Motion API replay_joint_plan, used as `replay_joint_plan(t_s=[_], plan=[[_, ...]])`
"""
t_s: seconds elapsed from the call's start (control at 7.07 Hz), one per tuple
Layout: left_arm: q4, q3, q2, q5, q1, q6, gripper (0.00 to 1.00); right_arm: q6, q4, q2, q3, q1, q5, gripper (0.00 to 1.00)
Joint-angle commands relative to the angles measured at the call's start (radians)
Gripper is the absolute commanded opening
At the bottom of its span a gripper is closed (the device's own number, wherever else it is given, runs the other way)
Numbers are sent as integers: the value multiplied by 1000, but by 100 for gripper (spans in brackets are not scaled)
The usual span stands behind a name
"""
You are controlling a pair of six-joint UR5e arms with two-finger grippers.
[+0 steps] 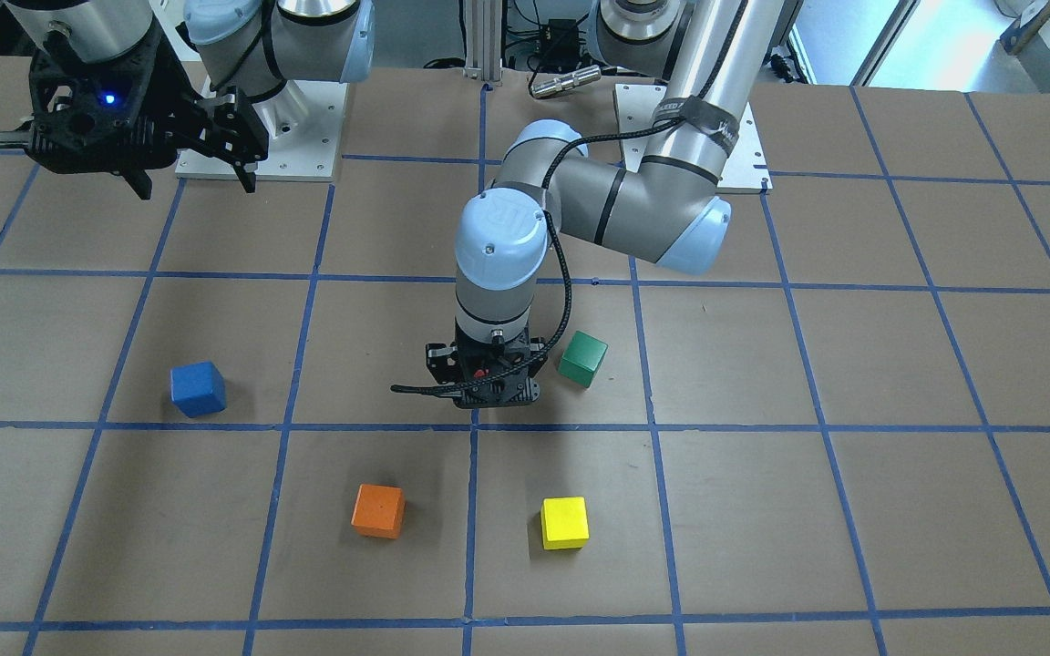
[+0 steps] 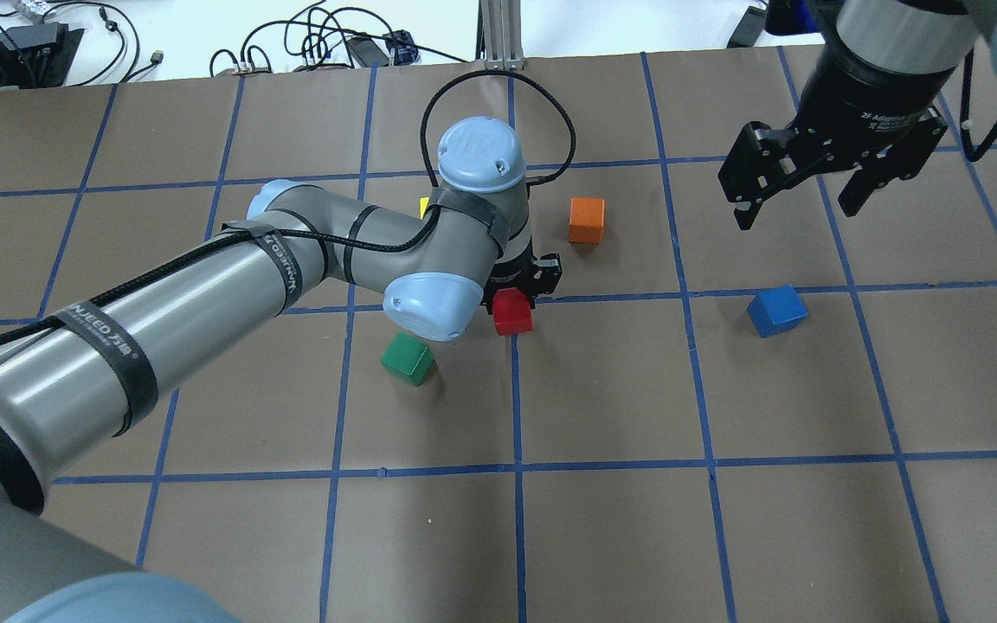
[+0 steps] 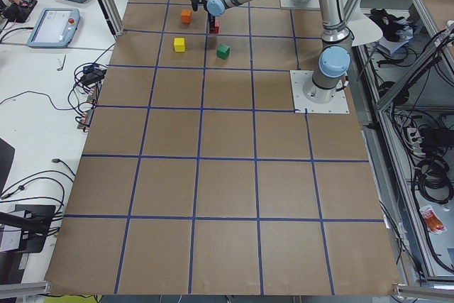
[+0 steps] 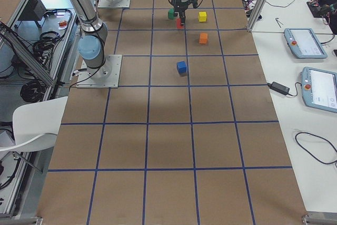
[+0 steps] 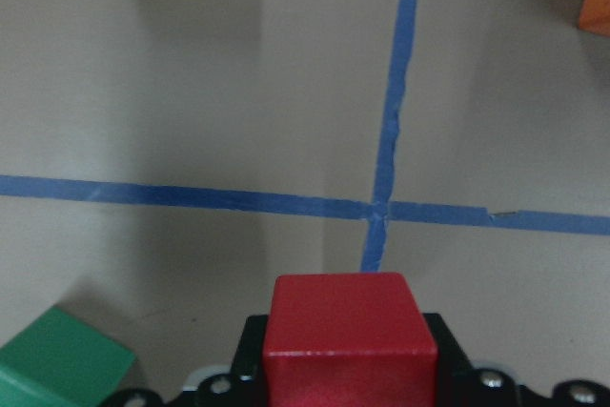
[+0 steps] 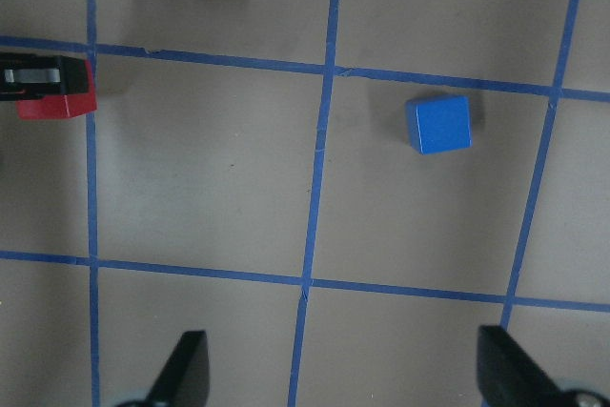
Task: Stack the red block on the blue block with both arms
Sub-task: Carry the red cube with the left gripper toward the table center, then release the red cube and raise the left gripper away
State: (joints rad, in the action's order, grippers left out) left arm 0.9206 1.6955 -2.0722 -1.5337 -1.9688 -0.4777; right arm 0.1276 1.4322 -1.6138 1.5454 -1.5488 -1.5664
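Got the red block [image 2: 512, 312] clamped in the left gripper [image 2: 517, 299], down low by a blue tape crossing mid-table. Can see the green block [image 2: 408, 358] near it on the robot's side, with the orange block [image 2: 586, 219] and yellow block [image 1: 565, 522] farther out. Over on the right, hovering up high with the right gripper [image 2: 799, 208], fingers spread wide, holding nothing. Can spot the blue block [image 2: 775, 310] on the brown table [image 2: 723, 519], well apart from the red one.
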Motion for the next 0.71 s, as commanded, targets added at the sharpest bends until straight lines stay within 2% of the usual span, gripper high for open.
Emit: replay_joint_plan(t_s=[0.0,0.28,0.42,0.57], plan=[[-26,-3,-22,-6,-2,39,99,0,1,0,9,1,0,100],[-19,-14,16,-9,33,66,100,9,4,3,12,1,0,100],[68,-48,64,-8,123,153,100,9,10,3,15,1,2,100],[206,-112,128,-6,195,247,100,15,16,6,16,0,2,100]])
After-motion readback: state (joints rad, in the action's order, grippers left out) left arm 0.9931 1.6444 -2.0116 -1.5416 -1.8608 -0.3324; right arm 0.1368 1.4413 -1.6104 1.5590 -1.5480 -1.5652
